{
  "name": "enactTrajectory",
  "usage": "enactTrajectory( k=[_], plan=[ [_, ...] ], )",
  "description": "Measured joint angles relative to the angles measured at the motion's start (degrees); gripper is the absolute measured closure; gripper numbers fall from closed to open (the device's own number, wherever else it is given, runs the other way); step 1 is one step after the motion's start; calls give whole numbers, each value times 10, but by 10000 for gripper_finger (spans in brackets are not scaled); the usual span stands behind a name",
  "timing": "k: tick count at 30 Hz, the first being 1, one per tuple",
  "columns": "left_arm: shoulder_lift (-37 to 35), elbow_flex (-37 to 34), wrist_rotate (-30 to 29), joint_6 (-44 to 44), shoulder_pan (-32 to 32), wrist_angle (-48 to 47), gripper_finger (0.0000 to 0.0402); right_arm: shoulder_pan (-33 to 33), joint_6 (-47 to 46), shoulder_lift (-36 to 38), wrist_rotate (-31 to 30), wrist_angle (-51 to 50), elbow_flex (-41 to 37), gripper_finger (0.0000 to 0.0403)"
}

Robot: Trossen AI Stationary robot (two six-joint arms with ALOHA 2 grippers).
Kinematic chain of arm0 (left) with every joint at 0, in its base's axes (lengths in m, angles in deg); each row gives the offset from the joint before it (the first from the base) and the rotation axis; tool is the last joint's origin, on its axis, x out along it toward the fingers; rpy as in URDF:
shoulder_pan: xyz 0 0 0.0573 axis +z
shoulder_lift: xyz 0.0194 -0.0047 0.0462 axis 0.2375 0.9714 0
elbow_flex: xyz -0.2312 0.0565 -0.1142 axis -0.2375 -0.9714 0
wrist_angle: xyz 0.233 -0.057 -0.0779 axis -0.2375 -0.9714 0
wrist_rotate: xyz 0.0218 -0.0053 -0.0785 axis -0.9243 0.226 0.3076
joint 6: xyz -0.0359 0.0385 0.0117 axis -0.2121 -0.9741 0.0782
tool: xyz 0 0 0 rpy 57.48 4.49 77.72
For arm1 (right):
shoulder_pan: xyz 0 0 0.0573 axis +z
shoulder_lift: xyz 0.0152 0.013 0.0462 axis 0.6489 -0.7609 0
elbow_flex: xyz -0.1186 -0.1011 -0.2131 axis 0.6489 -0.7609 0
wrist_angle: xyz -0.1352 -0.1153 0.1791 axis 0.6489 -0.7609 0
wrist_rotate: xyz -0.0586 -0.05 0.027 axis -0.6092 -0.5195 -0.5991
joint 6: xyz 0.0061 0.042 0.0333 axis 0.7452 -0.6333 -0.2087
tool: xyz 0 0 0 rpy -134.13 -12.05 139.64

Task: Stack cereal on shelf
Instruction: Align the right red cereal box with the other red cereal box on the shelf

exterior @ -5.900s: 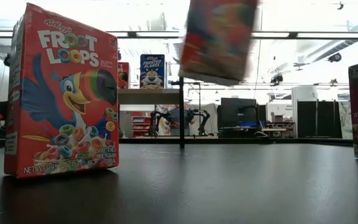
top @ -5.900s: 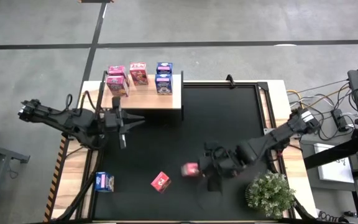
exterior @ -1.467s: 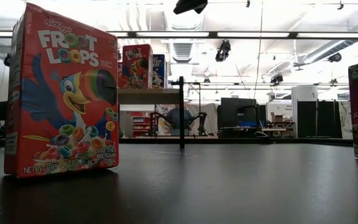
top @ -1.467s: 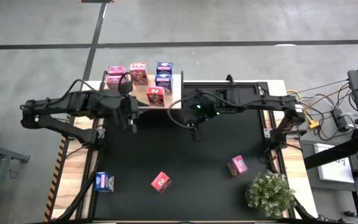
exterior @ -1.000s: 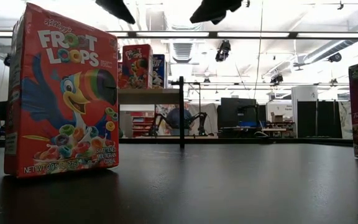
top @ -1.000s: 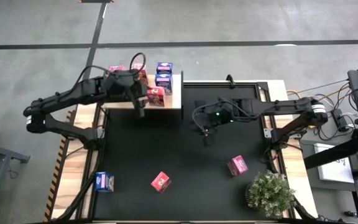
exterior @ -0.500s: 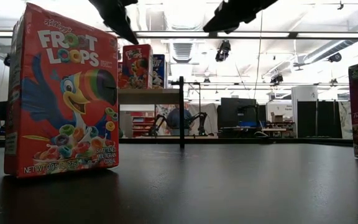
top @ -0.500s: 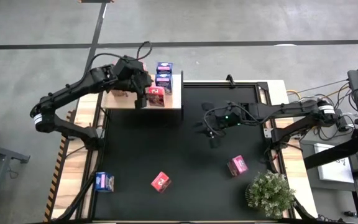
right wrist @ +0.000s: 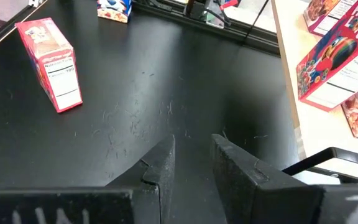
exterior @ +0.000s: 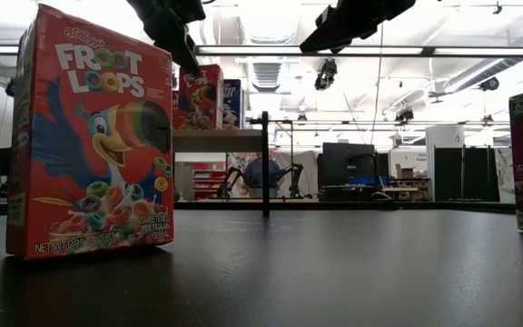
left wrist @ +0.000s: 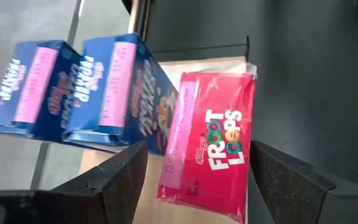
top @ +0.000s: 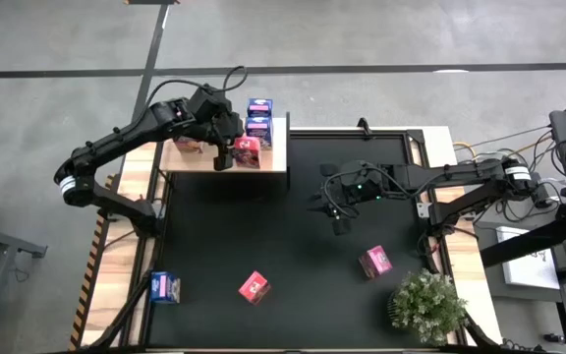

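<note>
Left wrist view: red cereal box (left wrist: 209,144) stands upright on the shelf (left wrist: 160,213), between the spread fingers.
Left gripper (top: 226,154): open over the shelf's 6 o'clock edge.
Advice: close squarely on the long sides (avoid the blue boxes (left wrist: 86,87)).
Right gripper (top: 334,221): narrow gap, empty, mid-mat.

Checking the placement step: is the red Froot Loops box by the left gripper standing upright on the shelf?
Upright. The Froot Loops box stands tall on the shelf; the open left gripper straddles it without touching.
</note>
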Motion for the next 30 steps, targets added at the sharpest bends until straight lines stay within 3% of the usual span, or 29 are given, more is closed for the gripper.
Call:
enactTrajectory(
  k=[16,26,30],
  plan=[
    [-1,0,0,-7,0,-4,220,0,-5,0,0,0,0,319],
    [-16,-1,-3,-12,0,-31,225,0,-7,-1,-1,0,0,321],
    [-37,-1,-41,-13,0,-38,225,0,-7,-1,-1,0,0,325]
  ],
)
